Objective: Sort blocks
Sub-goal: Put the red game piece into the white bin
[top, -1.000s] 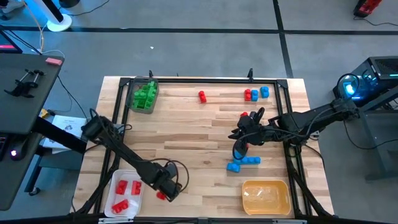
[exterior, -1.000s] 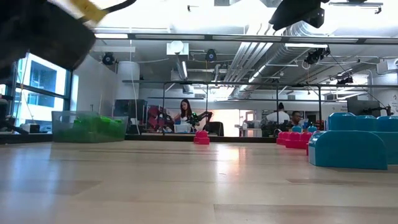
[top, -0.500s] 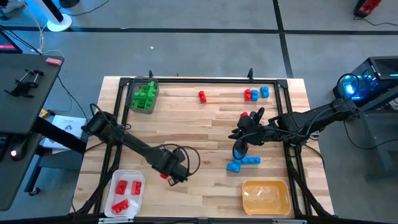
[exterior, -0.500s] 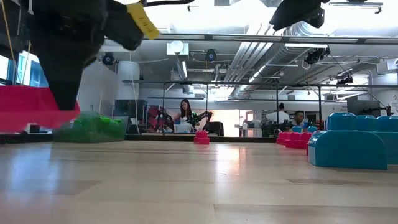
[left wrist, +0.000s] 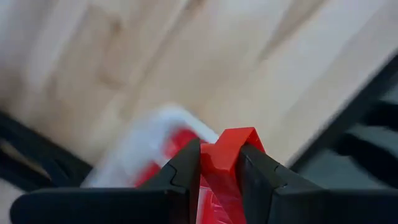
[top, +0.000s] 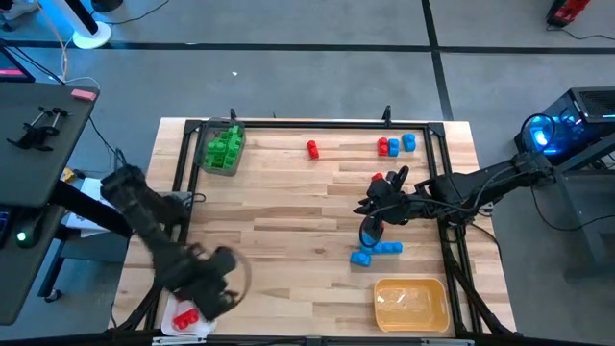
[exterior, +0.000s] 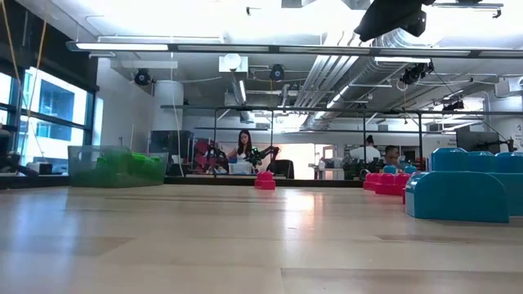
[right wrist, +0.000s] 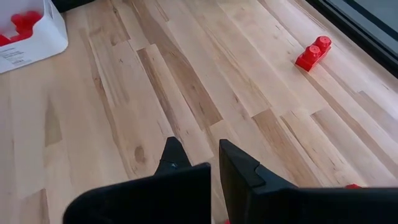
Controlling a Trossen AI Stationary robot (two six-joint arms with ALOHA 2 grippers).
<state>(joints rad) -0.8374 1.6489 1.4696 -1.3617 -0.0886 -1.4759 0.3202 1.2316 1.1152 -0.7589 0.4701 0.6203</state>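
My left gripper (top: 213, 284) hangs over the white tray (top: 169, 325) at the table's near left corner, shut on a red block (left wrist: 229, 140). Other red blocks (top: 185, 315) lie in that tray. My right gripper (top: 371, 229) waits open above the table right of centre, just beyond a blue block cluster (top: 375, 252). Loose red blocks (top: 312, 148) (top: 382, 146) and two blue ones (top: 408, 142) lie near the far edge. One more red block (top: 378, 178) lies beside the right arm. Green blocks (top: 223, 146) fill the grey tray at the far left. My left gripper pinches the red block (left wrist: 229, 140) between its two fingers (left wrist: 184, 167); the block's top end sticks out past the fingertips. The block is lifted clear, above the white tray (left wrist: 152, 134).
A yellow tray (top: 411, 303) sits at the near right corner. A black frame rail (top: 317, 123) runs round the table. In the low view the blue cluster (exterior: 458, 196) stands close on the right. Bare wood lies across the table's middle.
My left gripper, shut on the red block, rose from the near middle of the table. It then swung fast toward the left edge and ended over the white tray. It has left the low view. The right arm kept still.
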